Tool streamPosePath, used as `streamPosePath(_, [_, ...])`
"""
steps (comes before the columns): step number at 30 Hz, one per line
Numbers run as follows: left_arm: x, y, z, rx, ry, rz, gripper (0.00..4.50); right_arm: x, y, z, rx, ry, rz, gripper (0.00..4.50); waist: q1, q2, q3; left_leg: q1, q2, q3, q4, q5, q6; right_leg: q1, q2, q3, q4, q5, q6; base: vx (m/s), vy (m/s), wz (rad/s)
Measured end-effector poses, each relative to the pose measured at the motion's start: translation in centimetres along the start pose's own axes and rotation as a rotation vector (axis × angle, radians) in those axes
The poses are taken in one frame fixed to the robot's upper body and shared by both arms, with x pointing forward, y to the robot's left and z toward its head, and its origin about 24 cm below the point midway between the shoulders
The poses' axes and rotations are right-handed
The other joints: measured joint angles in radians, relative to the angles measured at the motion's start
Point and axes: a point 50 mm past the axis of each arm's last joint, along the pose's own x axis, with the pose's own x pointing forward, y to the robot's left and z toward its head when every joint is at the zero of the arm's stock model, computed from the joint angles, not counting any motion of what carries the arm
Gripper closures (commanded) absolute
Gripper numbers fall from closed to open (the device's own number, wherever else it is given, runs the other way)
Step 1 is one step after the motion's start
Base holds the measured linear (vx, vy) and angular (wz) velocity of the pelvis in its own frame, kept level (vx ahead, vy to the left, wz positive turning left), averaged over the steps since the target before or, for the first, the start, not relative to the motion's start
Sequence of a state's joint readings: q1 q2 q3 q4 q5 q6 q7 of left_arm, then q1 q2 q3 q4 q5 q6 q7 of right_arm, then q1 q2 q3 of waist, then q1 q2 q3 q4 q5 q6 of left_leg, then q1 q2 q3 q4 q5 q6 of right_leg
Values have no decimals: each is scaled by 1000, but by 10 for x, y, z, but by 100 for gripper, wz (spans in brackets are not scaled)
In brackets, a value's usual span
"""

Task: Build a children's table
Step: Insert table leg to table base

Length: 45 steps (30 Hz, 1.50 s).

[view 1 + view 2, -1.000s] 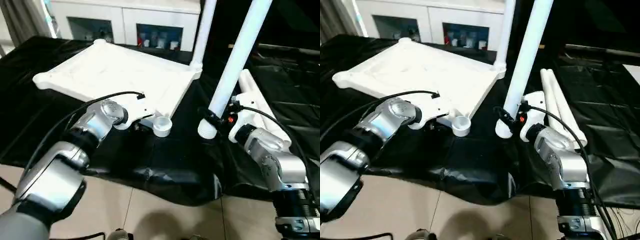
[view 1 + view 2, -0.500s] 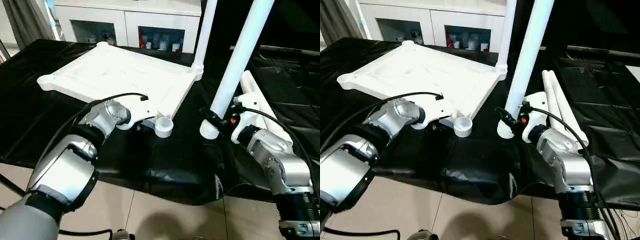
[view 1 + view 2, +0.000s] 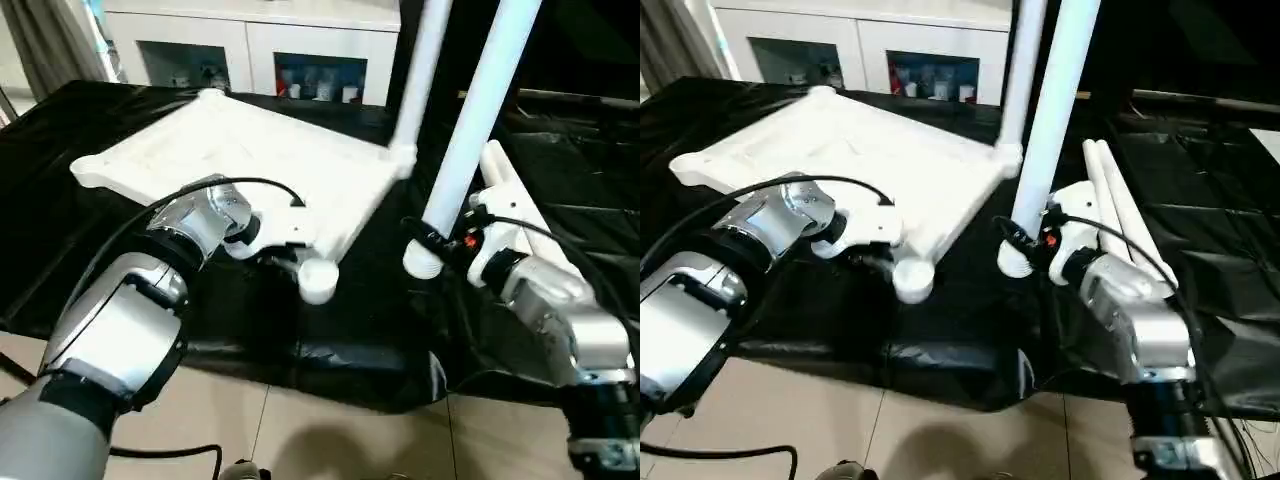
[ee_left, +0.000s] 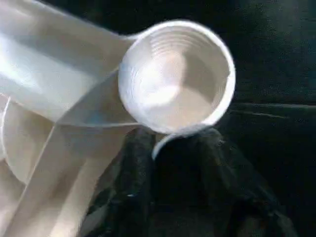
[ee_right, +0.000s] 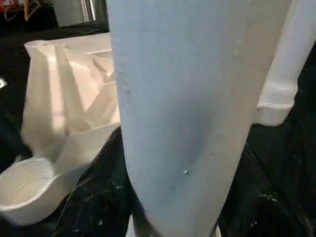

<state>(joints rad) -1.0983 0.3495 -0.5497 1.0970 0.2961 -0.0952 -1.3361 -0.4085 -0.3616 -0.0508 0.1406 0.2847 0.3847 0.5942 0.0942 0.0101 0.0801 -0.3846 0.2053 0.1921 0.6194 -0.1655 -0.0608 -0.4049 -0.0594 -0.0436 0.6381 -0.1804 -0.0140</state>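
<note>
The white plastic ribbed tabletop [image 3: 250,160] lies underside up on the black cloth [image 3: 350,320], one leg already standing in its far corner. The right gripper [image 3: 437,243] is clamped on a long white tapered tube leg [image 3: 480,110] (held nearly upright), while the left gripper [image 3: 275,262] sits at the near round corner socket [image 4: 175,76]; whether its fingers grip I cannot tell.

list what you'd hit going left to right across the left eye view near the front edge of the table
left gripper at the tabletop edge → empty corner socket → held leg in the right gripper → spare legs lying on the black cloth
</note>
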Motion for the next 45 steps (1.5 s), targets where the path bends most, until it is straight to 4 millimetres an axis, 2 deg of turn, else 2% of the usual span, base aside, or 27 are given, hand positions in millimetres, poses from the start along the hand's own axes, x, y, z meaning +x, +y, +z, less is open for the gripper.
streamPosePath(2, [3, -1, 3, 41, -5, 8, 335, 0, 0, 0, -3, 1, 1, 264, 1, 0, 0, 0, 0, 0, 0, 0, 0, 0, 0, 0, 0, 0, 0, 0, 0, 0])
streamPosePath(5, [5, -1, 2, 87, 18, 52, 340, 1, -1, -2, -3, 9, 1, 264, 3, 0, 0, 0, 0, 0, 0, 0, 0, 0, 0, 0, 1, 0, -1, 0, 0, 0])
streamPosePath(7, [6, 0, -1, 114, 46, 75, 370, 2, 1, -3, -4, 16, 8, 264, 3, 0, 0, 0, 0, 0, 0, 0, 0, 0, 0, 0, 1, 1, -1, 0, 0, 0])
streamPosePath(10, [3, 0, -6, 156, 106, 97, 380, 3, 3, -3, -11, 6, 26, 264, -2, 0, 0, 1, 0, -1, 0, 0, 0, 0, 0, 0, 2, 1, -1, 0, 0, 0])
streamPosePath(12, [4, 0, -7, 190, 139, 108, 415, 4, 3, -3, -13, 4, 28, 264, -4, 2, -1, 1, 0, -1, 0, 0, 0, 0, 0, -1, 2, 1, -1, 0, 0, 0])
streamPosePath(17, [8, 1, -12, 246, 200, 153, 428, 4, 4, -3, -13, 2, 30, 264, -11, 14, -8, 5, 0, -1, 0, 0, 0, 1, 0, 0, 2, 2, 1, 0, 0, 0])
streamPosePath(25, [7, -1, -19, 147, 175, 130, 437, 4, 4, -2, -21, -10, 33, 264, -17, 17, -10, 12, -1, -8, 0, 0, -1, 2, 0, -4, -3, 3, 5, 0, 0, 0])
streamPosePath(32, [28, -2, 9, -25, -77, 109, 448, 4, 5, -2, -19, -11, 35, 264, -5, 17, -11, 11, -7, -9, 0, -1, 1, 3, -3, -2, -10, 11, -6, 0, 0, 0])
streamPosePath(36, [34, -1, 10, 4, -109, 203, 450, 4, 4, -2, -22, -9, 32, 264, -11, 17, -11, 11, -7, -11, -1, -1, 2, 3, -2, -3, -10, 11, -5, 0, 0, 0])
streamPosePath(45, [39, -5, 7, 114, -127, 298, 450, 5, 4, -2, -22, -8, 21, 264, -9, 17, -11, 12, -7, -14, -4, -1, 1, 3, -1, -3, -11, 7, 1, 0, 0, 0])
